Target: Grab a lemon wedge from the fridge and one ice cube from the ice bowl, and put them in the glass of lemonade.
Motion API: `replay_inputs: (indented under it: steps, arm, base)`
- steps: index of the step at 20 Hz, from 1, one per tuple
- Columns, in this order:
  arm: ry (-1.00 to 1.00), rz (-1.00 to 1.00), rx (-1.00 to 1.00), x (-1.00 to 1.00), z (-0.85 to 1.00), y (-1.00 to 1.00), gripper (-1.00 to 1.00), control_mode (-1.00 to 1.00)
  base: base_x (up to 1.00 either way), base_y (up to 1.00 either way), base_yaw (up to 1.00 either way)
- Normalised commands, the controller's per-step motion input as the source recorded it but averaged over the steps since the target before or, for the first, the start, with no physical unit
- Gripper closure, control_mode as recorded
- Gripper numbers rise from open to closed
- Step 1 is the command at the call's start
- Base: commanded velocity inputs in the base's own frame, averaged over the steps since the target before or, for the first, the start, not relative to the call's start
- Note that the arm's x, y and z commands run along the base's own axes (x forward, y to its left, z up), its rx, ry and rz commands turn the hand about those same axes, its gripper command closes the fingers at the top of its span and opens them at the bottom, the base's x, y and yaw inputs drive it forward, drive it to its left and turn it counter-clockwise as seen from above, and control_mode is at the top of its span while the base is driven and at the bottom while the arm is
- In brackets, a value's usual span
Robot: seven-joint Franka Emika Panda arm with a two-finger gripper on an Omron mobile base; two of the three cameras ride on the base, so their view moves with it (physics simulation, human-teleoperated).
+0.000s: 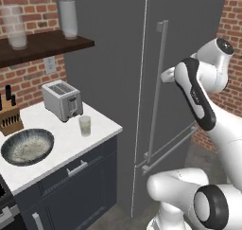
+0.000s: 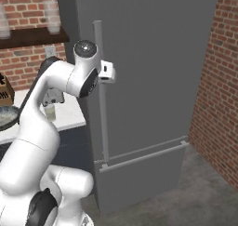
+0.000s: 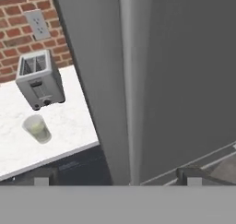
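Straight ahead of claw [image 3: 118,176]: fridge [image 3: 184,71] door shut, bar handle [image 3: 131,80] btwn spread fingers, no contact. Left of claw: glass of lemonade [image 3: 37,128] on counter [image 3: 69,126], nr toaster [image 3: 39,80].

The fridge [image 1: 118,82] has a matt dark grey face with a smooth pale metal bar handle [image 1: 157,87]. The toaster [image 1: 61,99] looks like brushed metal, the counter [image 1: 71,139] like white marble, the wall [image 1: 28,77] is rough red brick.
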Motion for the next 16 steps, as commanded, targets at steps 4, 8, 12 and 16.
replay_inputs:
  steps: [4,8,12,16]
  arm:
    - [-0.01,0.14,0.05,0.70,-0.13,-0.18,-1.00,-1.00]
    - [0.02,0.03,0.00,0.41,0.00,-0.02,-1.00,-1.00]
    - [0.00,0.00,0.00,0.74,-0.19,0.00,-1.00,-1.00]
    - [-0.03,0.00,0.00,0.71,-0.35,0.00,-1.00,-1.00]
  base:
    - [0.00,0.00,0.00]
    - [0.00,0.00,0.00]
    - [0.00,0.00,0.00]
    - [0.00,0.00,0.00]
